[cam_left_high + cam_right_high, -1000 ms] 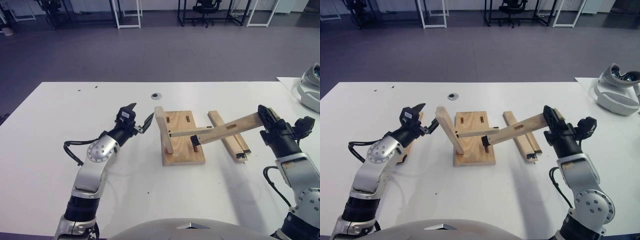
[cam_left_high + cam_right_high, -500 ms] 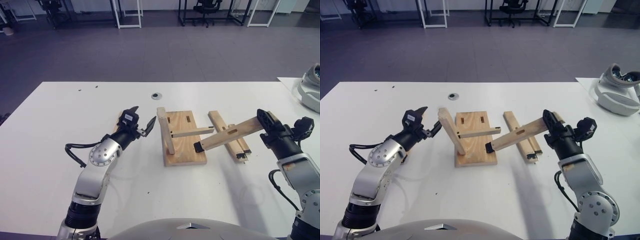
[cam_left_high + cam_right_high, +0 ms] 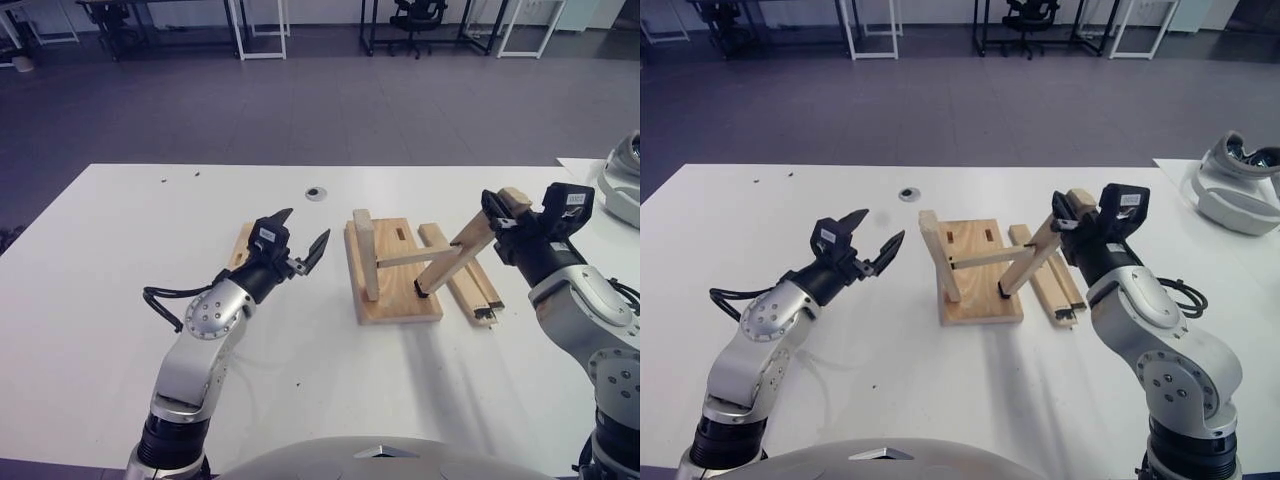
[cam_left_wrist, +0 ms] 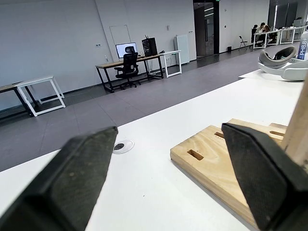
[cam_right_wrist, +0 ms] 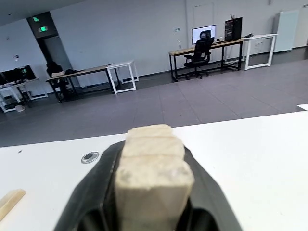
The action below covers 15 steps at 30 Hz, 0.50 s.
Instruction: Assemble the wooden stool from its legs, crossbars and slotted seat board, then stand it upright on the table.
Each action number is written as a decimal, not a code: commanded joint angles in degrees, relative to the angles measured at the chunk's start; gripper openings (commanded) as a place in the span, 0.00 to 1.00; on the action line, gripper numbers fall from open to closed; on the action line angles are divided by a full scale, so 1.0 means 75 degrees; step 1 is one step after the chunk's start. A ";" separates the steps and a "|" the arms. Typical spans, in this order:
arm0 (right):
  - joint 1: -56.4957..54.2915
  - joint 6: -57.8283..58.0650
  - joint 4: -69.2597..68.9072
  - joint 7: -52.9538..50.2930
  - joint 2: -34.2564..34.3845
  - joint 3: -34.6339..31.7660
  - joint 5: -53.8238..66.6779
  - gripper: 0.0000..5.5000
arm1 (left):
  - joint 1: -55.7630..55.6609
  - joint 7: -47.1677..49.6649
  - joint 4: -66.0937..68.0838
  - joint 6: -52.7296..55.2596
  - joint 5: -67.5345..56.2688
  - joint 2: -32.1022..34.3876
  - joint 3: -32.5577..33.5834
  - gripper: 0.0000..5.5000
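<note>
Swinging inward from the 3 o'clock side, the right claw (image 3: 503, 215) has tipped its leg (image 3: 455, 255) from a shallow slant to a steep one, and the seat board (image 3: 400, 305) has slid a little toward 3 o'clock, while the left claw (image 3: 308, 222) has moved a little the same way. That right claw is clamped on the leg's upper end, whose cut face fills the space between the dark fingers in the right wrist view. The leg's lower end comes down at the board's 3 o'clock edge. The seat board lies flat near the middle of the worktop (image 3: 120, 300) with its slots facing up. An upright leg (image 3: 365, 255) stands on the board's 9 o'clock side, and a crossbar (image 3: 405, 258) runs from it toward 3 o'clock to meet the held leg; whether it sits in a slot there I cannot tell. Two spare legs (image 3: 470, 285) lie side by side just beside the board at 3 o'clock. The left claw hovers at the board's 9 o'clock side with its fingers (image 4: 72, 187) spread wide apart, holding nothing. A flat wooden piece (image 3: 240, 245) lies on the worktop just behind it. A round grommet (image 3: 318, 193) is set in the worktop at 11 o'clock from the board, and a headset (image 3: 625, 180) rests at the far 3 o'clock edge.
</note>
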 commanded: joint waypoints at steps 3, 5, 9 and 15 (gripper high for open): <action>0.1171 -0.0206 0.0655 0.0823 0.0332 0.0031 -0.0648 0.19 | 0.0073 0.0022 -0.0227 0.0185 -0.0055 0.0002 -0.0065 0.72; 0.1262 -0.0434 0.0760 0.1099 0.0444 0.0023 -0.0779 0.19 | 0.0029 0.0037 -0.0232 0.0207 -0.0041 -0.0027 -0.0085 0.72; 0.1317 -0.0472 0.0862 0.1540 0.0282 0.0172 -0.1226 0.19 | -0.0020 0.0048 -0.0197 0.0215 -0.0009 -0.0065 -0.0116 0.72; 0.1201 -0.0503 0.0865 0.1882 0.0450 0.0012 -0.1311 0.41 | -0.0008 0.0074 -0.0213 0.0258 -0.0014 -0.0075 -0.0155 0.72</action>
